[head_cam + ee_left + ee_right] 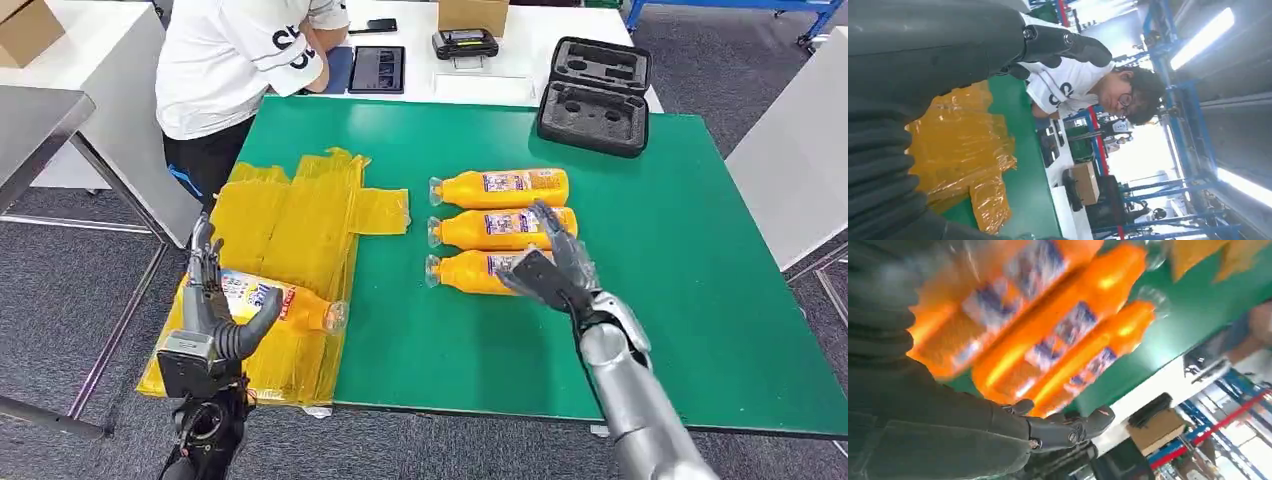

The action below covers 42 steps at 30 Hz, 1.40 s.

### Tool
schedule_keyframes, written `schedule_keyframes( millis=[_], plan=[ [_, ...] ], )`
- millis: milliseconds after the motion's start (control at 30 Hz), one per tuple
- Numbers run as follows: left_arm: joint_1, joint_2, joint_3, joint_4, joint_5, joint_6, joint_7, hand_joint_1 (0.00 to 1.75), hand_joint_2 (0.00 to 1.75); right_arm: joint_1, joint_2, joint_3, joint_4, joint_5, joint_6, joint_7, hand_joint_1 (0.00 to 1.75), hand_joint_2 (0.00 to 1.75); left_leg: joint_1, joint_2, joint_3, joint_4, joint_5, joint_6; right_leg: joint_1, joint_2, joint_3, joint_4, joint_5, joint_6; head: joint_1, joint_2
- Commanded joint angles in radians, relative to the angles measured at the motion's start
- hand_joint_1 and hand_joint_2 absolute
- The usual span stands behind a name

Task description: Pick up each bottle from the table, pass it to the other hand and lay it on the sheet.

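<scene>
Three orange bottles lie side by side mid-table: the far bottle [500, 187], the middle bottle [505, 228] and the near bottle [470, 272]. My right hand [553, 268] hovers over the near bottle's base end with its fingers spread, holding nothing. The right wrist view shows the same three bottles, blurred, with the near bottle [998, 295] closest to the right hand [948, 430]. Another bottle [290, 302] lies on the yellow sheet [300, 215] at the table's left. My left hand [212, 305] stands beside that bottle's base, fingers up, thumb curled, empty. The sheet [963, 145] lies past the left hand [948, 55].
The green table [650, 260] has free room on its right half. A black foam case [594, 97] sits at the far right corner. A person in a white shirt [240, 60] stands at the far left beside a white table holding a tablet [377, 69] and a black device [465, 43].
</scene>
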State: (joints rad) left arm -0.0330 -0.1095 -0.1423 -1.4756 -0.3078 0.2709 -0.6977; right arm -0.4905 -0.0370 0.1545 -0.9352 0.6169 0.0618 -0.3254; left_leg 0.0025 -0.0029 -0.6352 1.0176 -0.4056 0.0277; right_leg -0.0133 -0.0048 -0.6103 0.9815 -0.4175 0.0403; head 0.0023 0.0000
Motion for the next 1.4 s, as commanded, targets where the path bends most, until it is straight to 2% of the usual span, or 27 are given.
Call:
schedule_keyframes(
  millis=[33,100,133,167,267,367,467,533,700,1033,1067,1100,1200,1400],
  plan=[
    [-0.038,-0.021,0.012,0.102,0.002,0.003,0.0,0.0,1.75,-0.219,-0.041,0.114,0.344,0.046,0.021,0.025,0.0,1.75,0.0,0.001,0.007,-0.001,-0.002,-0.002,0.0,0.001,0.006,-0.001,-0.002,-0.002,0.0,0.0],
    [-0.039,-0.016,0.008,0.106,-0.023,0.042,0.0,0.0,1.75,-0.266,-0.028,0.141,0.411,0.064,0.036,0.035,0.0,1.75,0.0,0.002,0.005,-0.001,-0.002,-0.001,0.0,0.002,0.005,0.0,-0.002,-0.002,0.0,0.0],
    [-0.044,-0.013,0.004,0.116,-0.035,0.073,0.002,0.0,1.75,-0.289,-0.019,0.153,0.451,0.068,0.036,0.036,0.0,1.75,0.0,0.003,0.011,-0.001,-0.004,-0.002,0.0,0.003,0.009,-0.001,-0.003,-0.003,0.0,0.0],
    [-0.045,-0.014,0.007,0.117,-0.022,0.069,0.005,0.0,1.75,-0.296,-0.013,0.161,0.459,0.072,0.041,0.036,0.0,1.75,0.0,0.003,0.006,0.0,-0.003,-0.001,0.0,0.003,0.004,0.0,-0.002,-0.002,0.0,0.0],
    [-0.044,-0.008,0.006,0.115,-0.015,0.074,0.003,0.0,1.75,-0.318,0.009,0.188,0.494,0.077,0.078,0.03,0.0,1.75,0.0,0.004,0.007,-0.001,-0.003,-0.002,0.0,0.005,0.005,0.0,-0.001,-0.002,-0.001,0.0],
    [-0.042,-0.008,0.005,0.113,-0.015,0.074,0.003,0.0,1.75,-0.317,0.014,0.19,0.494,0.078,0.075,0.03,0.0,1.75,0.0,0.002,0.003,-0.001,-0.001,-0.001,0.0,0.002,0.002,0.0,-0.001,-0.001,0.0,0.0],
    [-0.042,-0.008,0.005,0.112,-0.015,0.074,0.003,0.0,1.75,-0.315,0.012,0.19,0.495,0.078,0.074,0.03,0.0,1.75,0.0,0.002,0.006,-0.001,-0.003,-0.001,0.001,0.002,0.005,0.0,-0.002,-0.002,0.0,0.0],
    [-0.037,-0.005,0.003,0.103,-0.014,0.08,0.003,0.0,1.75,-0.316,0.009,0.207,0.496,0.082,0.092,0.02,0.0,1.75,0.0,0.001,0.002,0.0,-0.001,-0.001,0.0,0.0,0.001,0.0,-0.001,-0.001,0.0,0.0],
    [-0.021,0.003,0.008,0.086,-0.006,0.096,0.009,0.0,1.75,-0.308,0.01,0.256,0.488,0.072,0.14,0.022,0.0,1.75,0.0,0.002,0.005,-0.001,-0.003,-0.001,0.0,0.002,0.005,0.0,-0.002,-0.002,0.0,0.0],
    [-0.022,0.012,0.006,0.1,0.015,0.096,0.014,0.0,1.75,-0.279,-0.034,0.287,0.483,0.042,0.152,0.04,0.0,1.75,0.0,-0.001,0.002,-0.001,-0.001,-0.001,0.0,-0.001,0.002,-0.001,-0.001,-0.001,0.0,0.0],
    [-0.022,0.012,0.006,0.1,0.015,0.096,0.014,0.0,1.75,-0.279,-0.034,0.287,0.483,0.042,0.152,0.04,0.0,1.75,0.001,0.0,0.008,-0.002,-0.003,-0.002,0.001,0.0,0.008,-0.001,-0.003,-0.002,0.0,0.0],
    [-0.022,0.012,0.006,0.1,0.015,0.096,0.014,0.0,1.75,-0.279,-0.034,0.287,0.483,0.042,0.152,0.04,0.0,1.75,0.0,0.0,0.002,-0.001,-0.001,-0.001,0.0,-0.001,0.003,-0.001,-0.001,-0.001,0.0,0.0],
    [-0.022,0.011,0.005,0.1,0.015,0.096,0.014,0.0,1.75,-0.281,-0.032,0.287,0.482,0.041,0.153,0.04,0.0,1.75,0.0,0.0,0.004,-0.001,-0.002,-0.001,0.0,0.0,0.003,0.0,-0.002,-0.001,0.0,0.0],
    [-0.013,0.018,0.012,0.108,0.03,0.099,0.02,0.0,1.75,-0.269,-0.101,0.284,0.458,0.017,0.14,0.057,0.0,1.75,0.0,-0.001,0.003,-0.001,-0.001,-0.001,0.0,-0.002,0.003,-0.001,-0.002,-0.001,-0.001,0.0]
  ],
)
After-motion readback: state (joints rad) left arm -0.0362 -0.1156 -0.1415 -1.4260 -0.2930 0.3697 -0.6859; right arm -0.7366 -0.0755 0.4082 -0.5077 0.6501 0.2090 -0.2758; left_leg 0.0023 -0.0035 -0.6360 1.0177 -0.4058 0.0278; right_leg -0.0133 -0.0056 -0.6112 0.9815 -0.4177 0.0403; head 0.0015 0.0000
